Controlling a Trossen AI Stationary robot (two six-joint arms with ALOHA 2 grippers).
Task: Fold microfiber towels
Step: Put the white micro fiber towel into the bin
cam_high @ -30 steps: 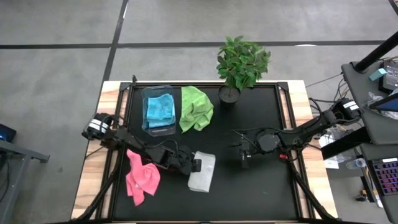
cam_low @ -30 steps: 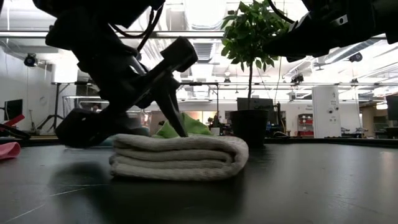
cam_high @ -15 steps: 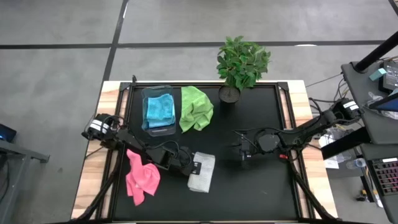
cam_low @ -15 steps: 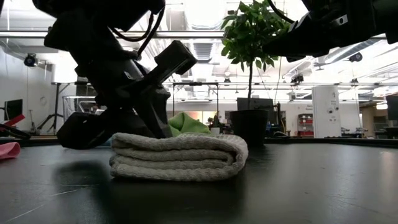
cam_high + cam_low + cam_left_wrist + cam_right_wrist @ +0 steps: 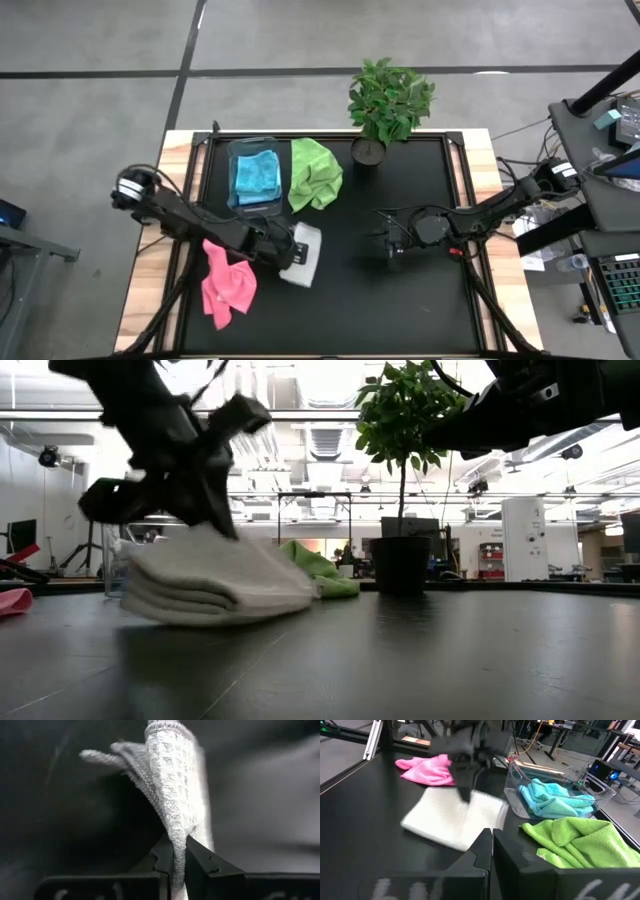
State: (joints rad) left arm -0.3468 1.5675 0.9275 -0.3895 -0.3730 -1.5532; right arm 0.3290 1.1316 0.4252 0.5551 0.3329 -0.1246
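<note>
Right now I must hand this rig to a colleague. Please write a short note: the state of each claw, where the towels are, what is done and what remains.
Left claw: shut on the folded grey-white towel, lifting one edge off the mat, near the table's middle-left.
Right claw: shut, holding nothing, waiting right of centre.
Blue towel: inside the clear bin, at the back left.
Green towel: crumpled, beside the bin.
Pink towel: crumpled, front left.
Done: the grey-white towel is folded.
Left: put it down, then fold the green and pink ones.
</note>
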